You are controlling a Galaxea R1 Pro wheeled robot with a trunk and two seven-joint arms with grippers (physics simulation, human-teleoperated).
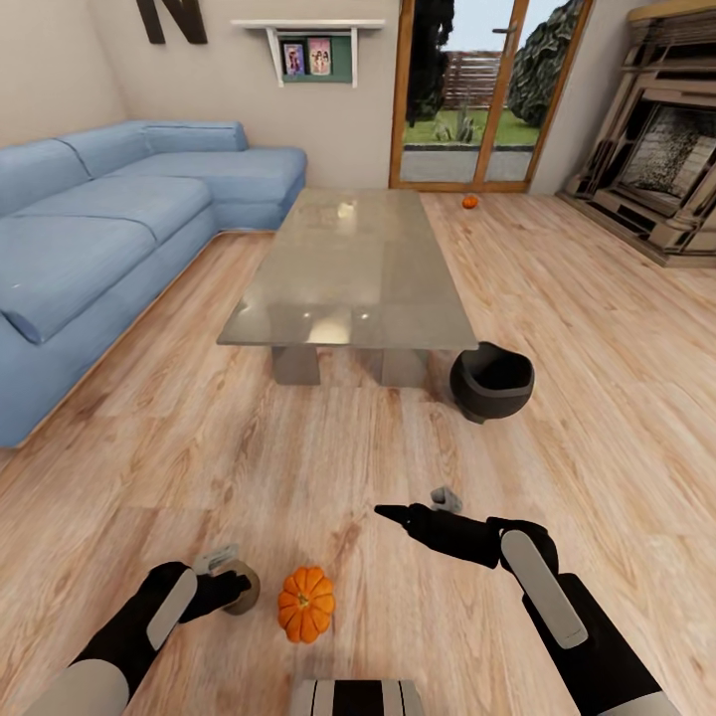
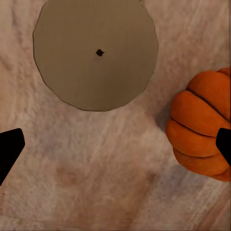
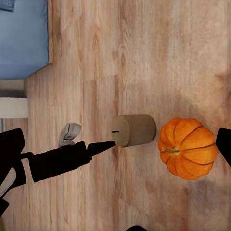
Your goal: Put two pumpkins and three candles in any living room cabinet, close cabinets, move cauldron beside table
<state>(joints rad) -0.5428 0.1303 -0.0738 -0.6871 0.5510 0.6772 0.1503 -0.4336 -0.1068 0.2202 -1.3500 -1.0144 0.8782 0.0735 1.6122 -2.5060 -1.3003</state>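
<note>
Living room with a wooden floor (image 1: 597, 328). Near, low in the head view: an orange pumpkin (image 1: 306, 603) on the floor, with a tan candle (image 1: 242, 587) standing upright just left of it, close but apart. Left pincer (image 1: 231, 575) poised directly over the candle, fingers spread wide, nothing between them; from the left wrist view, the candle's round top (image 2: 96, 53) with its dark wick dot seen straight down, pumpkin (image 2: 202, 130) beside it, one dark fingertip (image 2: 9, 149) at each side edge. Right pincer (image 1: 423, 505) raised above the floor to the right of the pumpkin, fingers parted and empty; in the right wrist view, candle (image 3: 134, 130) and pumpkin (image 3: 188, 148) side by side.

Farther off: black cauldron (image 1: 491, 382) on the floor at the near right corner of the glass tabletop (image 1: 348, 268), just beside it. Second pumpkin (image 1: 469, 202) small and far, beyond the table near the glass door (image 1: 467, 89). Blue sofa (image 1: 109, 219) along the left, fireplace (image 1: 661, 139) far right.
</note>
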